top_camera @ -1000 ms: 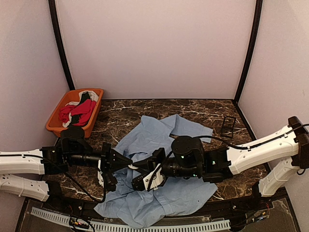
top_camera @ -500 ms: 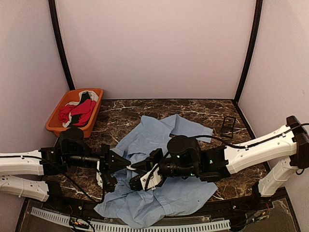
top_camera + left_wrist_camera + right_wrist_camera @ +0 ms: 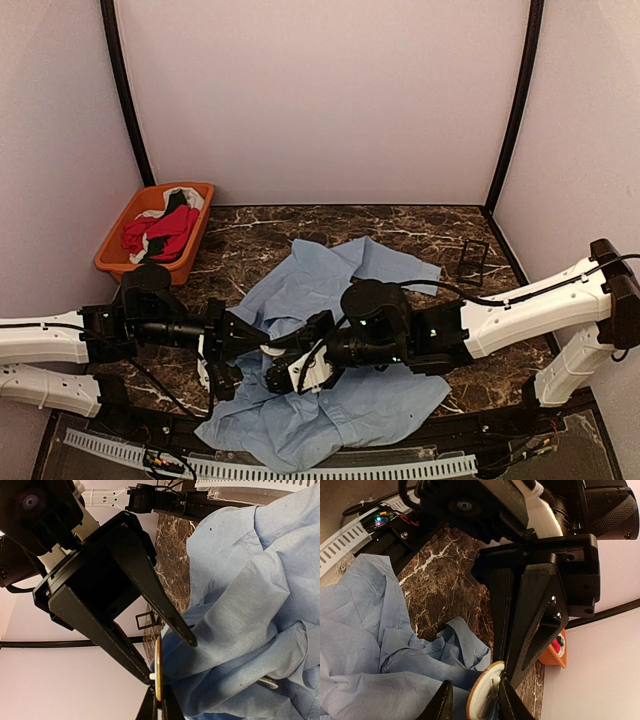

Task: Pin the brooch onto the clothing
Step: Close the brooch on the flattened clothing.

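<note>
Dark marbled surface [image 3: 250,235] carries the light blue shirt [image 3: 330,410], crumpled at lower centre of the overhead frame. Over the shirt's left part, the left claw [image 3: 158,696] pinches the round brooch [image 3: 482,694] by its edge. The right claw [image 3: 474,690] stands spread around it.

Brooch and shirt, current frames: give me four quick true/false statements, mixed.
1. The left gripper is shut on the brooch. True.
2. The brooch lies flat, pinned on the blue shirt. False: it is held on edge between the two grippers, above the fabric.
3. The right gripper has its fingers apart, one on either side of the brooch. True.
4. The shirt lies in the orange basket. False: it is spread on the marble table; the basket holds other garments.
</note>
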{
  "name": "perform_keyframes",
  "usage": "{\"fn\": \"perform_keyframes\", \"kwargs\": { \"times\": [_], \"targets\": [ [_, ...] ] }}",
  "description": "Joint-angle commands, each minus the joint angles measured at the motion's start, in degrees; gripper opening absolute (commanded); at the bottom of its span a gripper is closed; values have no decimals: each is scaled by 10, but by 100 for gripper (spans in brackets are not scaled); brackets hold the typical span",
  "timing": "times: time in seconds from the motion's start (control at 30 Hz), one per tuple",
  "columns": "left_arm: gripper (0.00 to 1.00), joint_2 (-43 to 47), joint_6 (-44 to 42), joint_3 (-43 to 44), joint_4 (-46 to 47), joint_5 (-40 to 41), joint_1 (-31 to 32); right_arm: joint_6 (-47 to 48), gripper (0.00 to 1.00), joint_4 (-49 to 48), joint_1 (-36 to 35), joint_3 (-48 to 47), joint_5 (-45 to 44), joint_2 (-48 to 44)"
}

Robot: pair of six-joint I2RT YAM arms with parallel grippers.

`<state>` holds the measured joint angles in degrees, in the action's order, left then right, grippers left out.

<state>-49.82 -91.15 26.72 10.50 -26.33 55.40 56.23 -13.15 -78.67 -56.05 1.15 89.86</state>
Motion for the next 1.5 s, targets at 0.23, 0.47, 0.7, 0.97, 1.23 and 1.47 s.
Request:
{"fn": "perform_keyframes", "kwargs": {
  "times": [0.23, 0.47, 0.7, 0.97, 1.23, 1.47],
  "targets": [
    [1, 3, -54, 15, 42, -18, 13, -71, 62, 41, 17, -4, 36, -26],
    [1, -8, -65, 16, 36, -10, 17, -126, 85, 51, 29, -2, 74, -62],
    [1, -19, -100, 13, 34, 35, 26, -211, 83, 63, 65, 2, 144, -98],
    [1, -90, -186, -11, 121, 184, 44, -503, 81, 73, 169, 9, 234, -122],
    [1, -172, -132, 29, 168, 247, 45, -816, 65, 52, 267, 4, 379, -43],
    [1, -286, -70, 79, 317, 344, 70, -899, 53, 8, 289, 11, 483, -19]
  ]
}}
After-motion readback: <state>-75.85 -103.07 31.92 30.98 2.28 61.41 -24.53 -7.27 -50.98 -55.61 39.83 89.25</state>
